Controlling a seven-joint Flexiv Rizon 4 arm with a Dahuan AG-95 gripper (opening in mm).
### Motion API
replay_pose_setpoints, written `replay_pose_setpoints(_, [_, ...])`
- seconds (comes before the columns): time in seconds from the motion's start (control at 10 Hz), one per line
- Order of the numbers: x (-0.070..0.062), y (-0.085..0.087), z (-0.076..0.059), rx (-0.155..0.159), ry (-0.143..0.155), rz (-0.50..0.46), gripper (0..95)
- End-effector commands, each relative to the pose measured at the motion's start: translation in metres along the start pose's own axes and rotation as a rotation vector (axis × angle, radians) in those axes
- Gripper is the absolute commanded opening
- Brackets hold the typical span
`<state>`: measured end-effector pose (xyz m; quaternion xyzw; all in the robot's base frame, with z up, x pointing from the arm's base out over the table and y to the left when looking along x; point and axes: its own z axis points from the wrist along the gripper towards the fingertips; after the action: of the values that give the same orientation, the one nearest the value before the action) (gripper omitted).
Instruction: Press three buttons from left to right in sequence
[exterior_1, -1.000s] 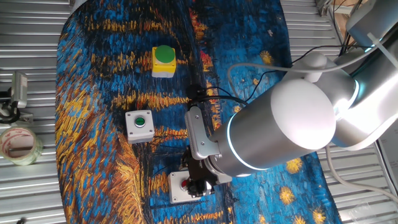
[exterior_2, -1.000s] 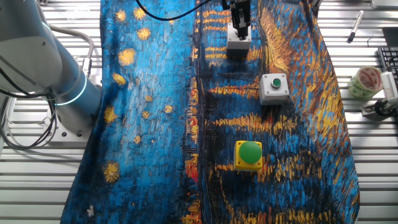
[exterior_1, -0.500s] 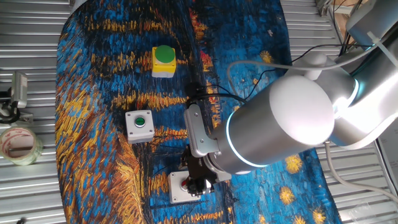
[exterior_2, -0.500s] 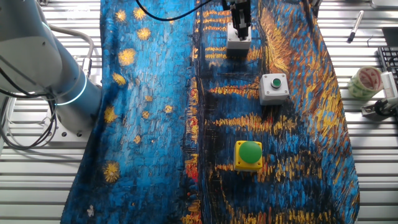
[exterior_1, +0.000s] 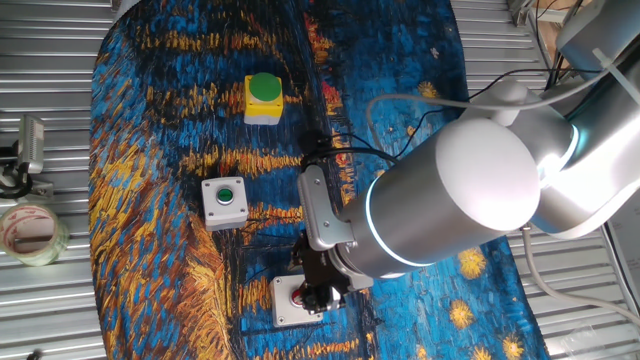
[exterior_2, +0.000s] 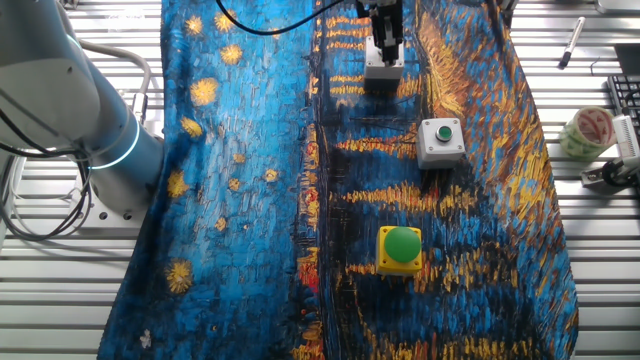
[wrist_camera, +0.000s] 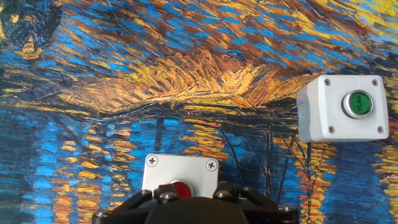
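Observation:
The yellow box with the big green dome (exterior_1: 263, 98) sits at the far end of the painted cloth. The grey-white box with the small green button (exterior_1: 225, 202) is in the middle. The grey-white box with the small red button (exterior_1: 290, 303) is nearest. My gripper (exterior_1: 318, 296) is right over the red-button box, on or just above its top. In the other fixed view the gripper (exterior_2: 385, 45) stands over that box (exterior_2: 383, 70). In the hand view the gripper's black body (wrist_camera: 193, 208) covers the lower half of the red button (wrist_camera: 180, 188). The hand view shows a gap between the fingertips.
A roll of tape (exterior_1: 30, 232) and a small grey device (exterior_1: 28, 150) lie on the slatted table beside the cloth. The arm's big white joint (exterior_1: 480, 190) hangs over the cloth's right side. A pen (exterior_2: 569, 42) lies beyond the cloth's edge.
The arm's big joint has not moved. The gripper stays over the red-button box, and the boxes have not moved.

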<state>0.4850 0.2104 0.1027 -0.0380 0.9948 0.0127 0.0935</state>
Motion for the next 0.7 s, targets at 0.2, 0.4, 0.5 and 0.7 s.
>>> replay_pose_setpoints(0.2, [0.0007,-0.0003,0.0039,-0.001,-0.004,-0.001,38.0])
replay_pose_setpoints(0.4, [0.0015,-0.0001,0.0074,-0.003,-0.014,-0.001,38.0])
replay_pose_setpoints(0.5, [0.0017,-0.0001,0.0088,-0.006,-0.016,0.000,38.0])
replay_pose_setpoints(0.7, [0.0017,-0.0001,0.0090,-0.017,-0.013,0.001,38.0])
